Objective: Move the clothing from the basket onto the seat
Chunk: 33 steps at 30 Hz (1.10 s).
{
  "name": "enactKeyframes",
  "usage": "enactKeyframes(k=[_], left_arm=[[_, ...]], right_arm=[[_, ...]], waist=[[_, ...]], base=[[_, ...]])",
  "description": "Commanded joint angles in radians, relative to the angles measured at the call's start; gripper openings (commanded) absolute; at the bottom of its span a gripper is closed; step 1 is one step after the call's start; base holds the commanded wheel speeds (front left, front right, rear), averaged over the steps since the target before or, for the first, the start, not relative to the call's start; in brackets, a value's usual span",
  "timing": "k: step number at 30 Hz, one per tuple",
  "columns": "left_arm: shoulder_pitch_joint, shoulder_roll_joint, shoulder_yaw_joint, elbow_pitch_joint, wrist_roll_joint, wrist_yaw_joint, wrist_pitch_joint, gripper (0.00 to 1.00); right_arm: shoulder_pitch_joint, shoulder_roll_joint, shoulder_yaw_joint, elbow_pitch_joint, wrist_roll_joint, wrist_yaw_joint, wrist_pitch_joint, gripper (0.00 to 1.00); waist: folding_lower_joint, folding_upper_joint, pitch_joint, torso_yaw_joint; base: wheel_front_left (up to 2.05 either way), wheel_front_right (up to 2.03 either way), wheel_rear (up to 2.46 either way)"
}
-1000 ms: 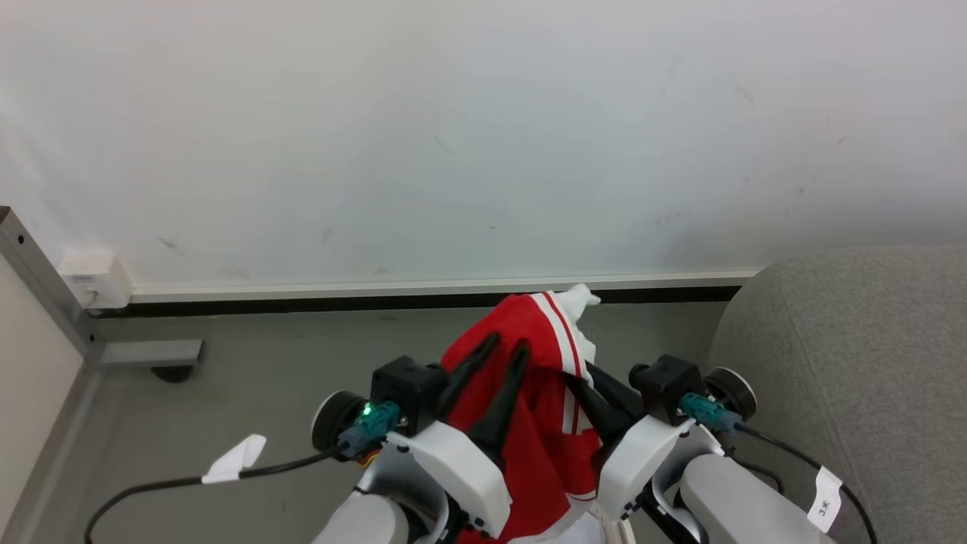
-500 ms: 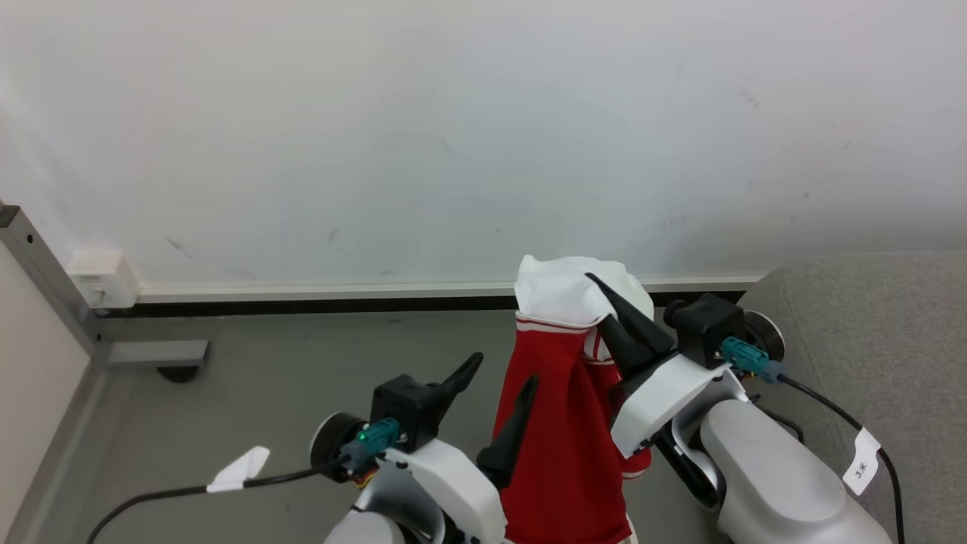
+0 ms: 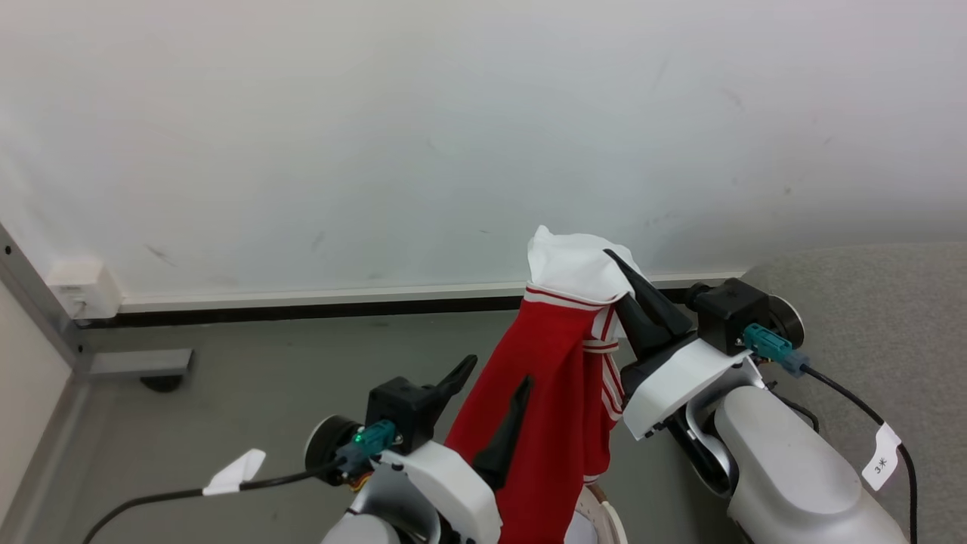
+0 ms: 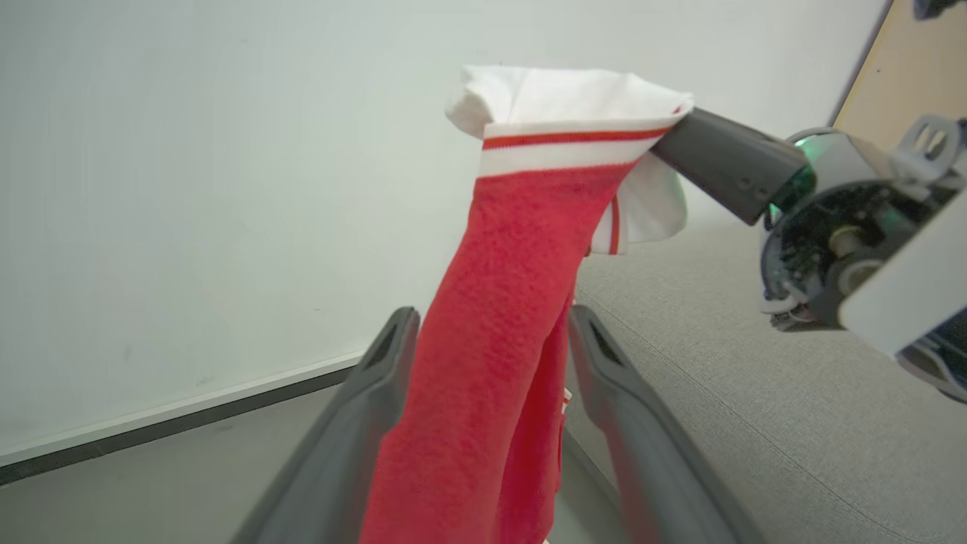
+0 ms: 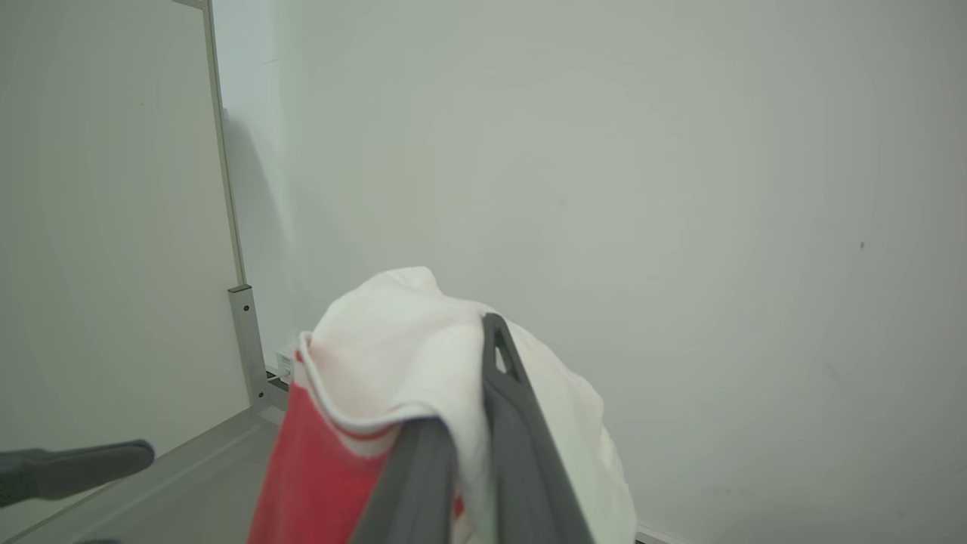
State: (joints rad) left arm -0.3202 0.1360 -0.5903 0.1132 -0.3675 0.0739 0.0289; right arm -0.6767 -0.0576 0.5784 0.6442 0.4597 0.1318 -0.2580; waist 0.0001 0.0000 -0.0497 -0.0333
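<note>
1. Setting: a bare indoor test room, more a robotics lab than a lived-in home.
2. A plain white wall (image 3: pixel 378 113), lightly scuffed, meets a smooth grey floor (image 3: pixel 249 363) at a pale skirting strip (image 3: pixel 340 292).
3. At the left, a grey metal post (image 3: pixel 36 291) with screw holes edges a beige partition panel (image 3: pixel 23 400); a small white wall box (image 3: pixel 75 287) sits just beside it.
4. A black cable (image 3: pixel 838 389) carries a hand-marked paper tag (image 3: pixel 880 465).
5. A light grey upholstered seat (image 3: pixel 884 302) stands at the right, near the wall.
</note>
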Motion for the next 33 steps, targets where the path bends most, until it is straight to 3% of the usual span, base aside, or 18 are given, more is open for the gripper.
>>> enactKeyframes(k=[1,11,27,33], left_arm=[[0.014,0.009,0.004,-0.005,-0.004,0.006,-0.006,1.0],[0.021,0.017,0.006,-0.015,-0.011,0.016,-0.014,1.0],[0.003,0.014,-0.008,-0.026,-0.017,0.021,-0.024,1.0],[-0.024,0.001,-0.029,-0.017,-0.016,0.001,-0.017,1.0]], right_arm=[[0.007,-0.004,-0.003,-0.01,-0.009,-0.002,-0.007,0.0],[0.004,-0.025,-0.01,-0.027,-0.017,-0.002,-0.007,0.0],[0.021,-0.089,-0.06,-0.093,-0.027,-0.002,0.005,0.0],[0.046,-0.12,-0.121,-0.135,-0.037,-0.002,0.007,0.0]], waist=[[-0.0001,0.0,0.001,-0.014],[-0.0001,0.0,0.01,-0.146],[-0.0001,0.0,0.032,-0.453],[-0.0001,0.0,0.06,-0.476]], base=[[0.0,0.0,0.0],[0.0,0.0,0.0],[0.0,0.0,0.0],[0.0,0.0,0.0]])
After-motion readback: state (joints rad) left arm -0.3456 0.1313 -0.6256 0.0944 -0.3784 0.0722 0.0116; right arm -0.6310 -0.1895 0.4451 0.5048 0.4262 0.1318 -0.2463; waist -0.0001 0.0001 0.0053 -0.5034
